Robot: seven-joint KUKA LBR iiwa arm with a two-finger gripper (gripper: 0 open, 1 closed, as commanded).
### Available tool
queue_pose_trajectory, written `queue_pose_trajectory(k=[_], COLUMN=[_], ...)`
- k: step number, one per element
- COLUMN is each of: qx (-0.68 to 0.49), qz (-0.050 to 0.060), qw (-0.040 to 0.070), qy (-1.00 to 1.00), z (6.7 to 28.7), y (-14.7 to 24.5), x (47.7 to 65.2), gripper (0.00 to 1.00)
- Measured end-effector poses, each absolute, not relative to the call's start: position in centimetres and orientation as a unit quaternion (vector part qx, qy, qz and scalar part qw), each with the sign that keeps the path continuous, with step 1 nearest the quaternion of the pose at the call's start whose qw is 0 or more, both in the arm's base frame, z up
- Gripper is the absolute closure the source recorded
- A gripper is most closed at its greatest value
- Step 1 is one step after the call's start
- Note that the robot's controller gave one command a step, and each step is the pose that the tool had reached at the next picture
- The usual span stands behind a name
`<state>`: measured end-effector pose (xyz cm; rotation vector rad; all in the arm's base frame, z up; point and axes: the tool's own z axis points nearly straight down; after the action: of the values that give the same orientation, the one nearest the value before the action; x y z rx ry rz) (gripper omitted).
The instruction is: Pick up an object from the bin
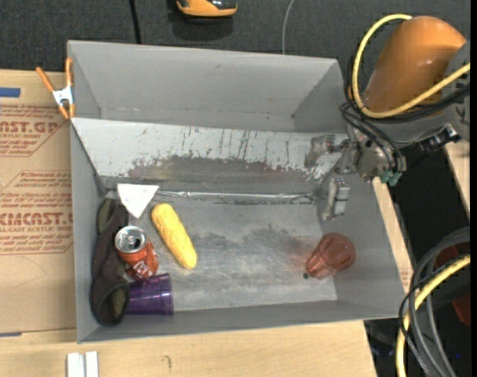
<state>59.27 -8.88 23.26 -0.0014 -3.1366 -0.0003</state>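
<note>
- Red translucent plastic cup (331, 256) lies tipped on its side on the floor of the grey metal bin (207, 85), near the right wall.
- Tool (335, 201) hangs close by, toward the back wall and clear of the cup. Spread or pressed together? Can't tell.
- Far left: yellow corn cob (174, 236), red drinks can (136, 252) and purple plastic cup (150, 294), bunched together.

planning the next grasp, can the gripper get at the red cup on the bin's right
Probably yes: the red cup lies alone, on its side, close by the gripper, with nothing on or against it.
</note>
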Motion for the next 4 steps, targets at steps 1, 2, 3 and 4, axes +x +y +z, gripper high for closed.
queue_pose_trajectory(k=[1,2,3,4], qx=[0.000,0.022,0.030,0.100], qz=[0.001,0.001,0.001,0.000], qw=[-0.002,-0.003,0.000,-0.001], qy=[-1.000,-1.000,-1.000,-0.995], z=[23.8,18.0,13.1,7.0], y=[-8.8,-12.4,-15.1,-14.6], x=[59.4,53.9,53.1,55.6], gripper=[0.00,0.00,0.00,1.00])
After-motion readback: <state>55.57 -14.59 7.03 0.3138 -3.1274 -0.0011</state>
